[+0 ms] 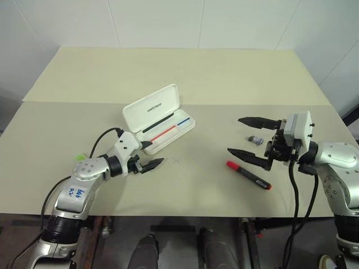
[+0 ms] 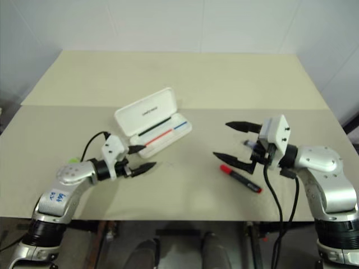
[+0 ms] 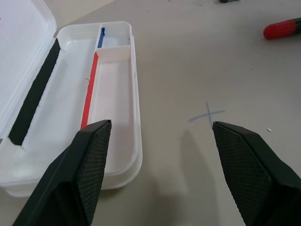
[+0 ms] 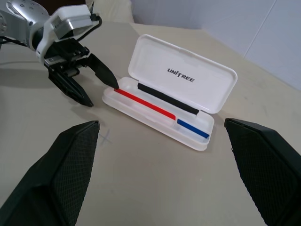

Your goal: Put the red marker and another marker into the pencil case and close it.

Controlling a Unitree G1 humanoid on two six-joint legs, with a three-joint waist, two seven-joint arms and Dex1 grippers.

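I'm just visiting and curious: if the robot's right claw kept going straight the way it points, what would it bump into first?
Probably the open white plastic pencil case, which lies ahead between the right gripper's open fingers; the way to it looks free, though depth is hard to judge.

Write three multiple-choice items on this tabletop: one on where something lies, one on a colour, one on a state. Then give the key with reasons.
1. Where does the red marker lie?
A. inside the pencil case
B. on the table below the right gripper
C. in the left gripper

2. What colours are the two lines inside the pencil case?
A. red and blue
B. green and yellow
C. black and white

3. How is the case's lid?
A. shut
B. taken off
C. open, hinged up

Key: 1 B, it rests on the table by the right gripper. 2 A, a red strip and a blue strip run end to end. 3 C, the lettered lid stands raised behind the tray.
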